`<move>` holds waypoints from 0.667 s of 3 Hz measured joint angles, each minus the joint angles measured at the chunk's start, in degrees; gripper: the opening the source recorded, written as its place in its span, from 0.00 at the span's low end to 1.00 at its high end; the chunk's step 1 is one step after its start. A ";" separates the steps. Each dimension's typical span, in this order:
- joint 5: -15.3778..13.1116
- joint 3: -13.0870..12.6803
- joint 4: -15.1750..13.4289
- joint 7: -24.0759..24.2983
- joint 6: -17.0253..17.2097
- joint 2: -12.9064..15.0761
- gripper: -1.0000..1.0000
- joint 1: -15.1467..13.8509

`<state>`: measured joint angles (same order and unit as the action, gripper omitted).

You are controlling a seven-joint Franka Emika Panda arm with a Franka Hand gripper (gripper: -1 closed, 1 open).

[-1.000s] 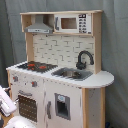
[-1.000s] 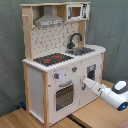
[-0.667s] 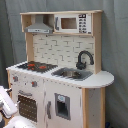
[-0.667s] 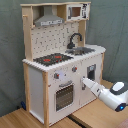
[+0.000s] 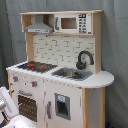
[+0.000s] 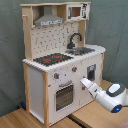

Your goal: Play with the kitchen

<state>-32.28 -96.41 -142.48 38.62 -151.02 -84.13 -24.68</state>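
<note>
White kitchen (image 6: 50,75) upright, faucet (image 6: 75,40) rightward

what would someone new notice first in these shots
The tall white and wood toy kitchen fills the middle of both exterior views, with a black-red hob, a black faucet over the sink, and a grey hood up top. In the second exterior view, the white robot arm reaches in from the lower right, its claw at the kitchen's front beside the oven door.
</note>
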 joint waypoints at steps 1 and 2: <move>0.00 -0.41 1.48 5.16 -0.82 -0.34 1.00 -2.27; -0.04 -0.43 2.76 9.99 -2.14 -0.53 1.00 -4.75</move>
<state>-32.32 -96.84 -139.71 48.61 -153.16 -84.65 -29.43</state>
